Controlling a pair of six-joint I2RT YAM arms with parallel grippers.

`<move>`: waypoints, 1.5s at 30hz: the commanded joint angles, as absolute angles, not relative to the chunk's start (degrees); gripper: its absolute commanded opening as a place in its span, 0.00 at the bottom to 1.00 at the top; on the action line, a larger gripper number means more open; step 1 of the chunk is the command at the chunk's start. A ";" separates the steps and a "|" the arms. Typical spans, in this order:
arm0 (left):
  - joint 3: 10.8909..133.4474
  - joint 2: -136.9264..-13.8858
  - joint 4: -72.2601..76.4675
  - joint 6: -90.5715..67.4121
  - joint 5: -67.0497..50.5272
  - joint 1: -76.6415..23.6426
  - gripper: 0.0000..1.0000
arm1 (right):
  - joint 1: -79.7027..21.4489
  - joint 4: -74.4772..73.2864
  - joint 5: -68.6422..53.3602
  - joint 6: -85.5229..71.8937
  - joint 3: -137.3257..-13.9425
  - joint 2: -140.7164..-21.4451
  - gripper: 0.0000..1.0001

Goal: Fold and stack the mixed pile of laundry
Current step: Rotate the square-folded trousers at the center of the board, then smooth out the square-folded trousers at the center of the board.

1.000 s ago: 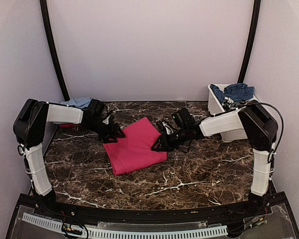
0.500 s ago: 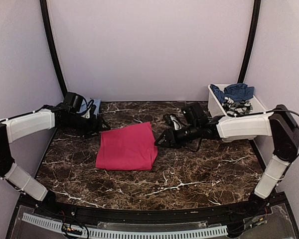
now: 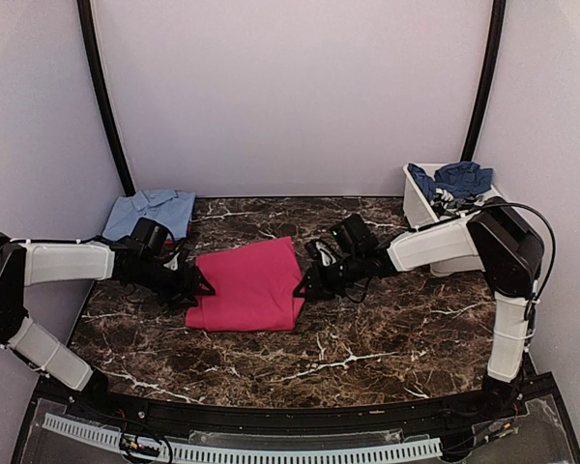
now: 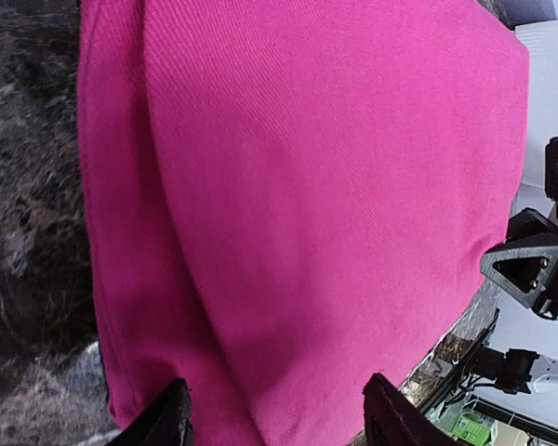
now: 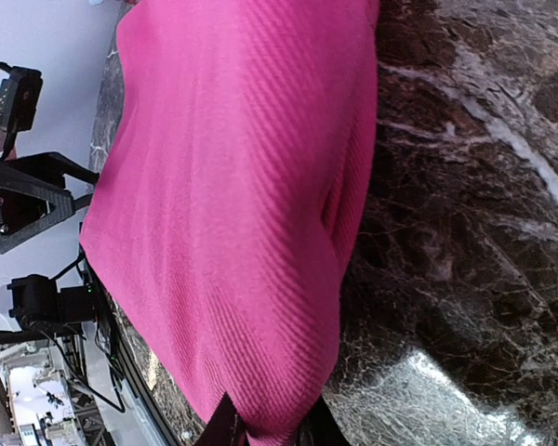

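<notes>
- The magenta garment (image 3: 248, 282) lies folded at mid table (image 3: 367, 338), its long axis running left to right.
- The right pincer (image 3: 303, 284), narrow, nips its right edge. The left pincer (image 3: 201, 286), jaws wide, straddles its left edge, equally near.
- The left likely must close before a joint lift.

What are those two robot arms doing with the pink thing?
They are folding laundry. The pink garment lies folded mid-table. The right hand pinches its right edge; the left hand, open, straddles its left edge. A light blue shirt lies far left, and more clothes wait in the white tub.
</notes>
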State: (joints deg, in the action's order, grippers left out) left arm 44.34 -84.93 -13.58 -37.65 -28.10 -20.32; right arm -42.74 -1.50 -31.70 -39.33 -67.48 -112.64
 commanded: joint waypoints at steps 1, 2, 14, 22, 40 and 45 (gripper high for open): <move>43.14 -70.91 -17.90 -37.23 -24.92 -20.85 0.61 | -42.63 5.76 -34.64 -42.27 -66.04 -112.62 0.11; 43.50 -67.50 -20.12 -36.40 -24.85 -20.93 0.59 | -42.63 6.40 -34.73 -42.71 -65.64 -112.33 0.06; 36.37 -65.96 -19.54 -41.26 -27.16 -30.39 0.37 | -39.48 11.28 -33.01 -47.07 -60.19 -107.29 0.00; 32.91 -70.57 -10.36 -43.60 -25.95 -34.60 0.33 | -38.76 12.57 -31.42 -48.60 -55.87 -103.93 0.00; 28.70 -79.45 11.27 -38.87 -19.18 -37.88 0.37 | -38.34 13.69 -32.09 -50.10 -51.63 -100.33 0.00; 25.40 -77.22 18.54 -34.68 -19.37 -37.88 0.35 | -38.03 13.20 -32.61 -50.10 -52.10 -100.63 0.00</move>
